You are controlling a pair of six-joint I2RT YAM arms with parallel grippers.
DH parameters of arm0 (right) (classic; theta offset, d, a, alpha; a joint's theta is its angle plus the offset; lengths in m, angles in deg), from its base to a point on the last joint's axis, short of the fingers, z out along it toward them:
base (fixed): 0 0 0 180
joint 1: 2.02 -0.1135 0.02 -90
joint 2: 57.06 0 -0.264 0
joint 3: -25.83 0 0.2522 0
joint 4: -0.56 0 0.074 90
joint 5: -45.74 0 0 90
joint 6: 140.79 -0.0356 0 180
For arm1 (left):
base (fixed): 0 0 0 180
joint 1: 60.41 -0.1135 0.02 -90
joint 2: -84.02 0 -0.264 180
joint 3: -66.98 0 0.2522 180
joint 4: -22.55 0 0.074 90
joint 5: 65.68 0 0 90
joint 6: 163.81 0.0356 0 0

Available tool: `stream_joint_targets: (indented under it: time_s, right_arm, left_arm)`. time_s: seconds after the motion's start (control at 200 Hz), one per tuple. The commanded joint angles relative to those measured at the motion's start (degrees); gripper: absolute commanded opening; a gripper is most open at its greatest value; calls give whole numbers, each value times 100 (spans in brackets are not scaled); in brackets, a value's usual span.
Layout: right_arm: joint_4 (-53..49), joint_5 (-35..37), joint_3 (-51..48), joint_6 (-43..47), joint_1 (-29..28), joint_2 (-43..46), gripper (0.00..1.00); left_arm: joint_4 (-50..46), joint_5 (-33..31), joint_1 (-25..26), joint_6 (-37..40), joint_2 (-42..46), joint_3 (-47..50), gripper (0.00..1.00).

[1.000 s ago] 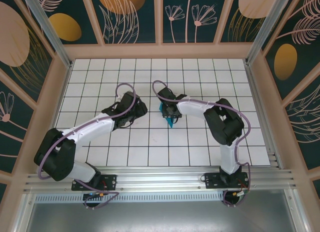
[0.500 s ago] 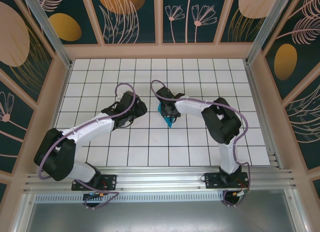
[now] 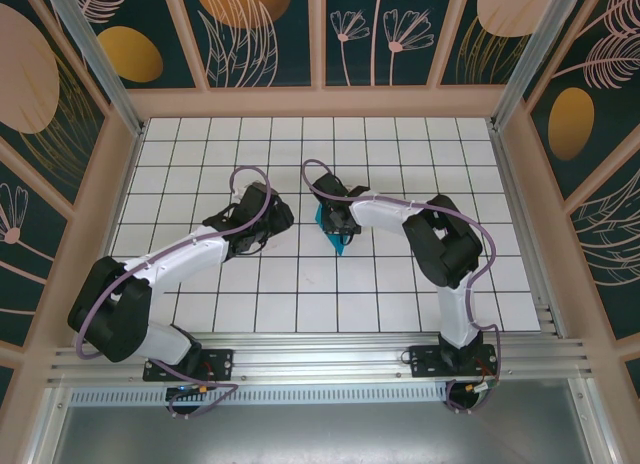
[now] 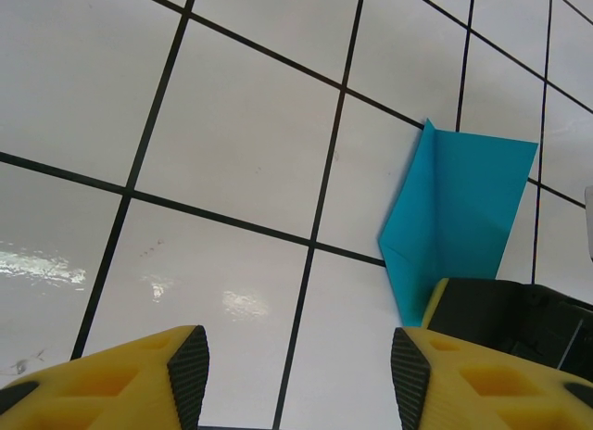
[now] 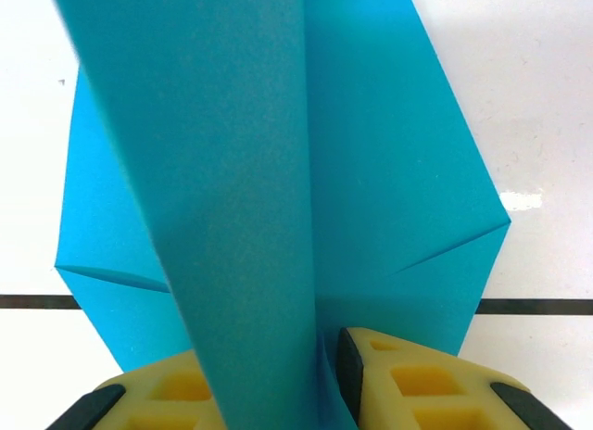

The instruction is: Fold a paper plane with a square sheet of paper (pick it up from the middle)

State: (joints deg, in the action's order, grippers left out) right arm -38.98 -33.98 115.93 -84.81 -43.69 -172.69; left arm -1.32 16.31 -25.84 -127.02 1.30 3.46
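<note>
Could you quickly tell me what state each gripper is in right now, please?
Left gripper: open, holding nothing.
Right gripper: partly open around a raised fold of the teal paper.

Two robot arms seen from above: left arm (image 3: pixel 185 254) at 8 o'clock, right arm (image 3: pixel 385 212) at 4 o'clock. White shells, black joints, looping purple cables (image 3: pixel 240 174), black base plates (image 3: pixel 190 366). Yellow fingers (image 4: pixel 102 393), black pads (image 4: pixel 190 374).
</note>
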Motion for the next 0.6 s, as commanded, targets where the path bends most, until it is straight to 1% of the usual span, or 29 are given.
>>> stream_joint_targets:
  time_s: [0.0,0.13,0.285,0.42,0.595]
  right_arm:
    - [55,-230,-372,-158,33,-361,31]
    - [-12,-203,-334,-141,23,-350,31]
    - [-205,35,-203,-11,38,-208,31]
    - [38,-239,-364,-28,132,-269,32]
    - [100,-352,-420,-70,133,-384,32]
  left_arm:
    - [82,-142,-52,81,164,-19,58]
    - [194,-233,-49,68,185,-19,58]
    - [290,-279,-55,127,238,25,58]
    - [284,-265,-55,141,197,36,58]
    - [281,-365,-80,103,226,97,58]
